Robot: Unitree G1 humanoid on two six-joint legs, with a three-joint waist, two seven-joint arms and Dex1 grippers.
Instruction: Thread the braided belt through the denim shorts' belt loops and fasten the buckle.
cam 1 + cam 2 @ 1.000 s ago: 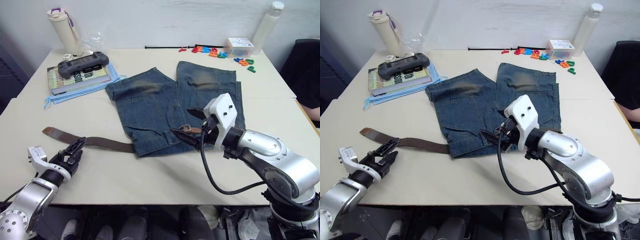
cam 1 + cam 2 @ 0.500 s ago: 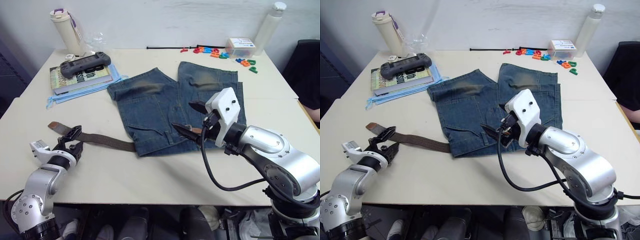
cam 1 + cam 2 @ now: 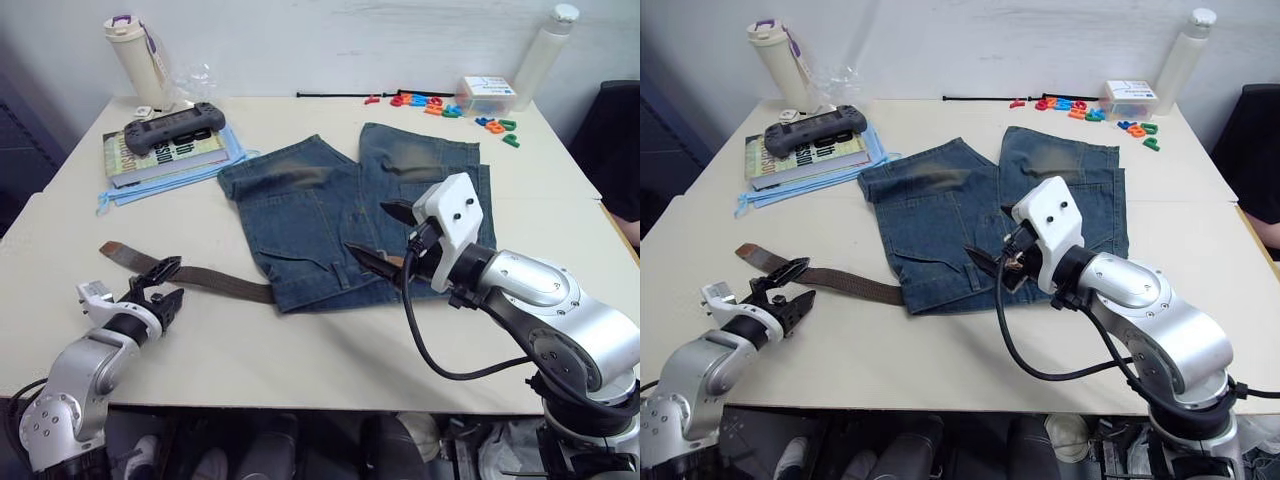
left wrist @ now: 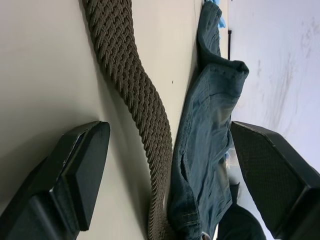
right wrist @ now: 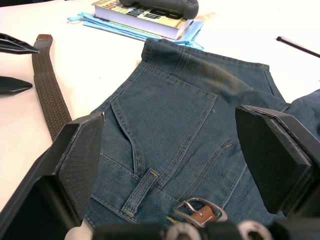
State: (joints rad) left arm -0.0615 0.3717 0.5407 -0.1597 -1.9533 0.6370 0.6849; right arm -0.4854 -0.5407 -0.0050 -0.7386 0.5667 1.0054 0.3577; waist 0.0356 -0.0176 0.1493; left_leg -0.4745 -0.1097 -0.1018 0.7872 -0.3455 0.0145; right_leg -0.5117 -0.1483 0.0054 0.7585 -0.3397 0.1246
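The denim shorts (image 3: 320, 205) lie flat mid-table, waistband toward me. The braided belt (image 3: 215, 281) runs from the table's left side in under the waistband. Its buckle (image 5: 199, 210) rests on the waistband beside a belt loop (image 5: 141, 190). My left gripper (image 3: 166, 283) is open low over the table, and its fingers (image 4: 82, 165) straddle the strap (image 4: 135, 85) near its free end without touching it. My right gripper (image 3: 380, 238) hangs open just above the buckle, holding nothing.
A book stack with a game controller (image 3: 170, 128) sits on light-blue cloth at the back left, beside a tumbler (image 3: 133, 55). Coloured letters (image 3: 440, 106), a small box (image 3: 488, 92), a white bottle (image 3: 546, 45) and a thin black cord (image 3: 340, 94) line the back edge.
My left gripper has shifted and turned a little at the belt and now brackets the strap. The right gripper has hardly moved over the buckle.
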